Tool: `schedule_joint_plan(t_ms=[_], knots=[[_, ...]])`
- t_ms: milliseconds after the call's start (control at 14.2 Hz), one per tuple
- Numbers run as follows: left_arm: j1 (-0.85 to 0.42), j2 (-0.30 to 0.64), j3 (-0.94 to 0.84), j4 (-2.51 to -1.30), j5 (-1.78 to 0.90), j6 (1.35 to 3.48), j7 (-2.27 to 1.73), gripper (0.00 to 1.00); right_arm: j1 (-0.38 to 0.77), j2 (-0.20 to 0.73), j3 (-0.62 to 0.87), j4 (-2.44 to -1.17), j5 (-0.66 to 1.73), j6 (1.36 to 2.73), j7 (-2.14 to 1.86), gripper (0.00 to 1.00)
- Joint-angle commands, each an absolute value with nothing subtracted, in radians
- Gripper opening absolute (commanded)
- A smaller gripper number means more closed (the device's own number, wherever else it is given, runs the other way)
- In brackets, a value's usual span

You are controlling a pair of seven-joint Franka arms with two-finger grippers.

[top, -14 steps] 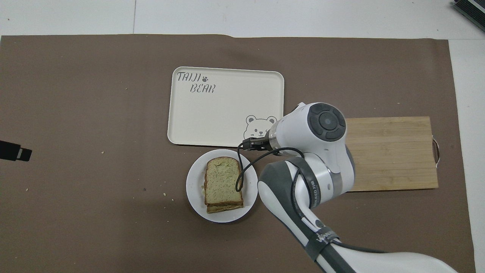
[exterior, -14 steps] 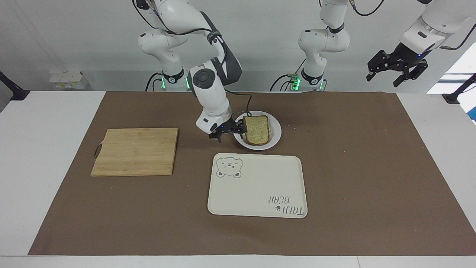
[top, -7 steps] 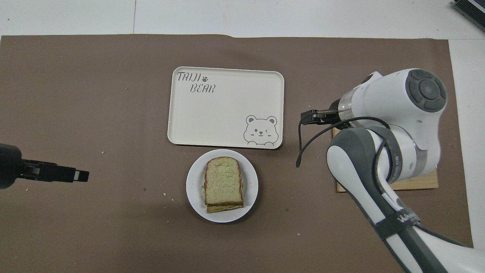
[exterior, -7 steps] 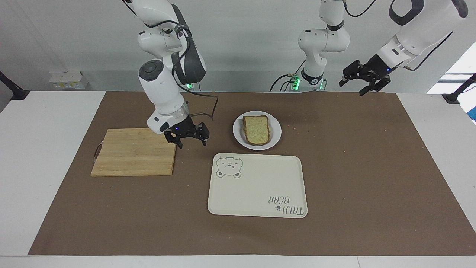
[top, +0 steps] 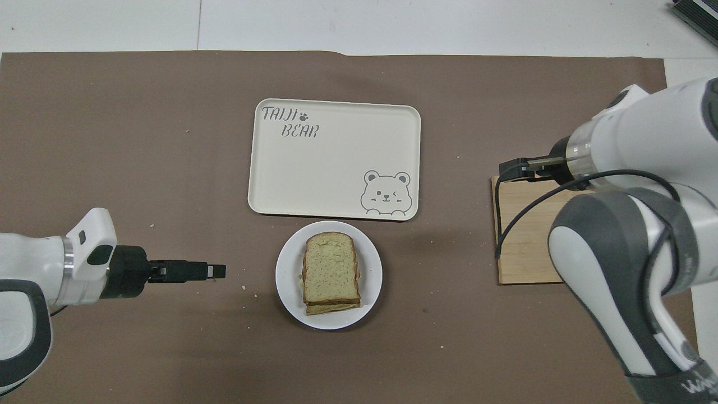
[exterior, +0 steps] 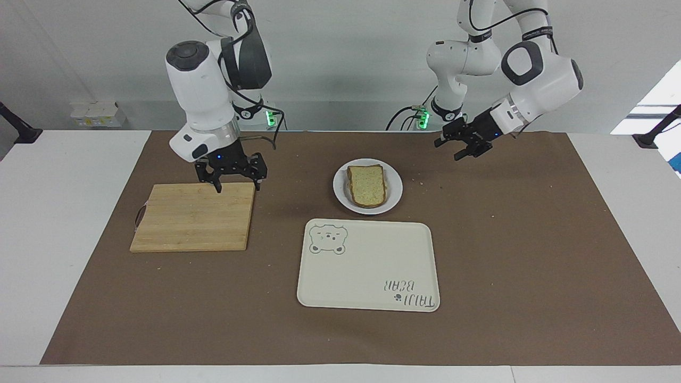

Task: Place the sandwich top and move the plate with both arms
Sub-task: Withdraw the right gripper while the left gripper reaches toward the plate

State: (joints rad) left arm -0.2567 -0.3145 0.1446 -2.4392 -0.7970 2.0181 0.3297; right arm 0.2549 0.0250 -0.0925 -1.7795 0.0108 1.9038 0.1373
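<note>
2 white arms (exterior: 205,106) with grey joint bands, black cables, black claws.

One camera sits high across the table, facing the robots from a few steps back and taking in both arm bases. The other hangs above the robots' end, looking steeply down. Both share the brown mat (exterior: 505,255) and tray (top: 314,168).

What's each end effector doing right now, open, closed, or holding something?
Left end effector: open, empty, over the mat.
Right end effector: open, empty, over the cutting board.
</note>
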Motion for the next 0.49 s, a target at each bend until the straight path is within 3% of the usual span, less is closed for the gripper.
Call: schedule_joint_plan(t_ms=[0,211,421], knots=[[-0.33,-0.331,0.158,-2.594,-1.007,2.169,0.493,0.99,0.206,-0.031,-0.095,-1.74,-0.008,1.801,0.124,1.0],[-0.36,-0.263,0.158,-2.643,-1.197,2.221,0.653,0.9,0.167,-0.029,-0.095,-1.622,-0.011,1.648,0.124,1.0],[-0.388,-0.195,0.158,-2.661,-1.379,2.221,0.802,0.81,0.118,-0.032,-0.095,-1.615,-0.003,1.631,0.046,1.0]])
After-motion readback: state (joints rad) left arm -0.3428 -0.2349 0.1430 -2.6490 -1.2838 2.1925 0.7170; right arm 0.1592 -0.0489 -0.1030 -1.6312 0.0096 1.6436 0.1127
